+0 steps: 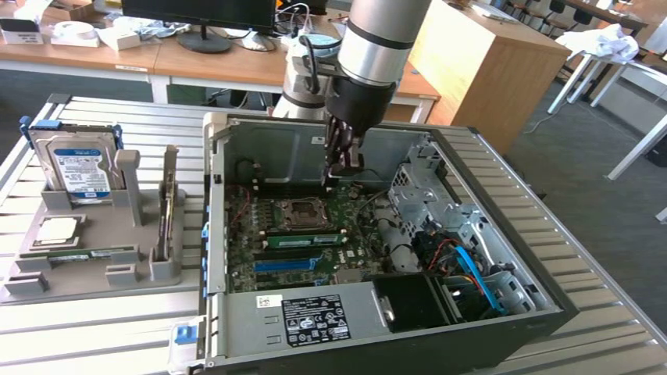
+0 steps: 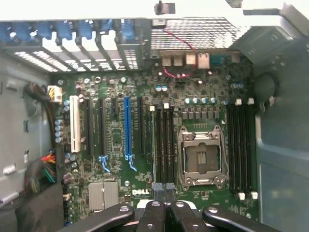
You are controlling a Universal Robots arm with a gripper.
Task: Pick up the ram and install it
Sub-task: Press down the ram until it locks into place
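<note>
- Closed together at the wrist view's near edge, the gripper [image 2: 165,194] was seen above the motherboard [image 2: 116,145], nothing visibly held.
- One ram [image 1: 304,238] was seated by the socket [image 1: 297,209], chips blurred.
- Another ram [image 1: 78,254] lay on the grey holder [image 1: 130,205].

We count one open computer case [image 1: 312,328] on the table, one hard drive [image 1: 75,168] upright in one grey holder [image 1: 99,258], one processor chip [image 1: 58,229], and one ram [image 1: 304,239] stick seated on the one motherboard [image 2: 116,145].
</note>
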